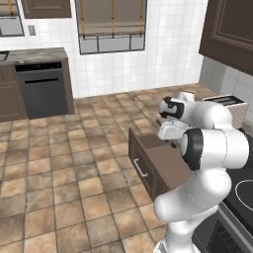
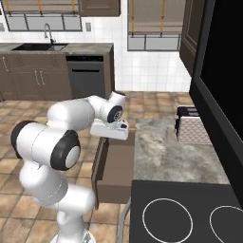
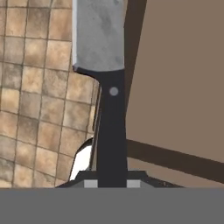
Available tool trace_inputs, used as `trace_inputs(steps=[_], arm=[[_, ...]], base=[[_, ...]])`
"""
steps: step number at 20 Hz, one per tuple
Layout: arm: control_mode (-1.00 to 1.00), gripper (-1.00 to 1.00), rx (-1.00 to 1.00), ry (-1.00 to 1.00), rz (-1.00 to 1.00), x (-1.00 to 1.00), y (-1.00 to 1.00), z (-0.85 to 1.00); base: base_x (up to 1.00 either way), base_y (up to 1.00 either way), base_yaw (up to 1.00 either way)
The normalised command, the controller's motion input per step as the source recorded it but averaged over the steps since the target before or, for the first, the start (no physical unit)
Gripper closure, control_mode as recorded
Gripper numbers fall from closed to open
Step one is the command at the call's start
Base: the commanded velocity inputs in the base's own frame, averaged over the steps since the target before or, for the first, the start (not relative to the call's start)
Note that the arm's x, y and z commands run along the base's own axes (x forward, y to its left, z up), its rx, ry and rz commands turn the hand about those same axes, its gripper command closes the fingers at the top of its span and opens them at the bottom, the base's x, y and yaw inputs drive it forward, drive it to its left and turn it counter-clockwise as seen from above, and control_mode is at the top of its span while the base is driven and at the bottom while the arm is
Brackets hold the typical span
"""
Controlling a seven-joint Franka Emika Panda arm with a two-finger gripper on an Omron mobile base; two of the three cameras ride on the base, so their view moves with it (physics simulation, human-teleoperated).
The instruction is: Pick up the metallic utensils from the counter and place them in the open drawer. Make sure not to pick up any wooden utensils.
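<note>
Hand view: jaws grip knife (image 3: 107,87), blade tip cut off, above drawer (image 3: 183,78).

knife (image 3: 107,87) in gripper (image 3: 111,183) | above open drawer (image 3: 183,78) front edge

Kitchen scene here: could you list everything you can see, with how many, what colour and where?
knife: one, grey blade and black handle, held over the drawer's edge
open drawer: one, dark brown, pulled out from the counter
counter: one, grey-beige marbled, right of the drawer
toaster: one, pale pink with a black top, at the counter's far end
cooktop: one, black with white rings, near end
dishwasher: one, dark grey, far wall
sink: one, dark, far counter
pincer: one, dark tips, shut on the knife handle
</note>
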Motion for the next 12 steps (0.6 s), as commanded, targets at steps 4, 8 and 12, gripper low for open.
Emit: trace_inputs(steps=[4,8,12], arm=[[-1.00,1.00,0.01,-0.04,0.06,0.30,-0.01,-0.66],[-1.00,1.00,0.00,0.00,0.07,0.57,0.00,-0.53],[-1.00,1.00,0.07,-0.02,0.08,0.43,0.00,-0.49]], base=[[0.00,0.00,0.00],[0.00,0.00,0.00],[0.00,0.00,0.00]])
